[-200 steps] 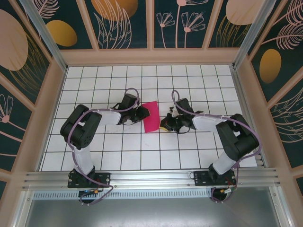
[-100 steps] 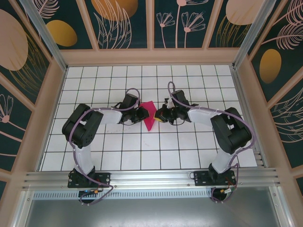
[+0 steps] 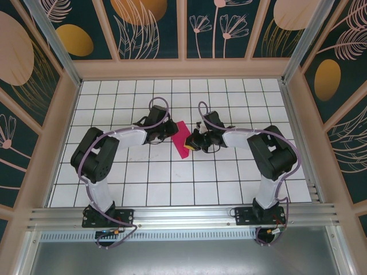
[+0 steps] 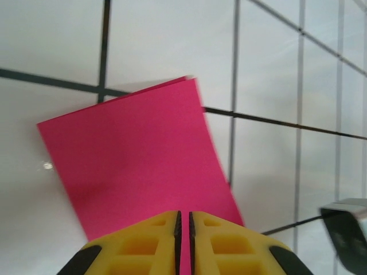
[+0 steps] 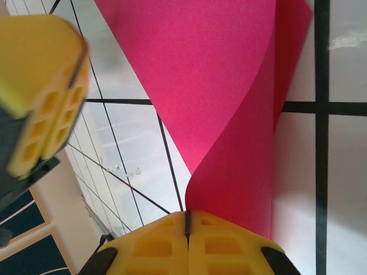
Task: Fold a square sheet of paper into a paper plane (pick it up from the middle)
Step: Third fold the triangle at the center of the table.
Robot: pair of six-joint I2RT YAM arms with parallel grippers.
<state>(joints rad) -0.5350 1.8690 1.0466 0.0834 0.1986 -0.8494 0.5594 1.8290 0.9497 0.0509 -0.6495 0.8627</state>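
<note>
The square sheet of paper is held just above the middle of the gridded surface, between the two arms. In the left wrist view two layers can be seen at its far edge, so at least one fold is judged done. No pointed nose, centre ridge or wings can be made out, so most of the plane is left to fold. The left pincer is closed to a thin slit, with nothing between its fingers. The right pincer is pressed shut on the sheet, which bends away from it in a soft curl that is not creased.
</note>
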